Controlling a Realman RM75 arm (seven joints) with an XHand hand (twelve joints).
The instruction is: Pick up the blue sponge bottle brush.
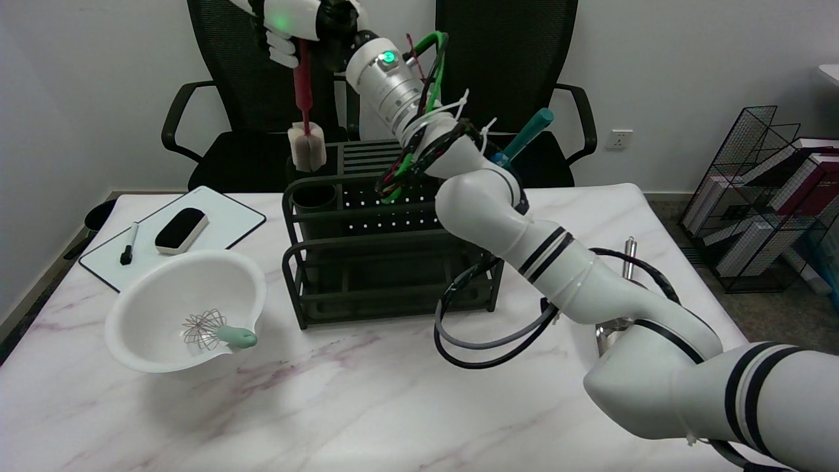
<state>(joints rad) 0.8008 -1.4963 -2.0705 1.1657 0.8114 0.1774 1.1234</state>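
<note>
Red-handled sponge brush (303,98) hangs near-vertical, sponge end down; my right hand (292,23) grips its top, I think, partly cropped.

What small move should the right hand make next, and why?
Probably set the red-handled brush down in the cup: the right hand holds it aloft, its sponge looks whitish, and a teal-handled tool, likelier the target, leans in the rack.

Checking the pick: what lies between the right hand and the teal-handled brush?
Head view: the arm's silver wrist and cable bundle, between teal-handled brush and right hand gripping red-handled brush.
</note>
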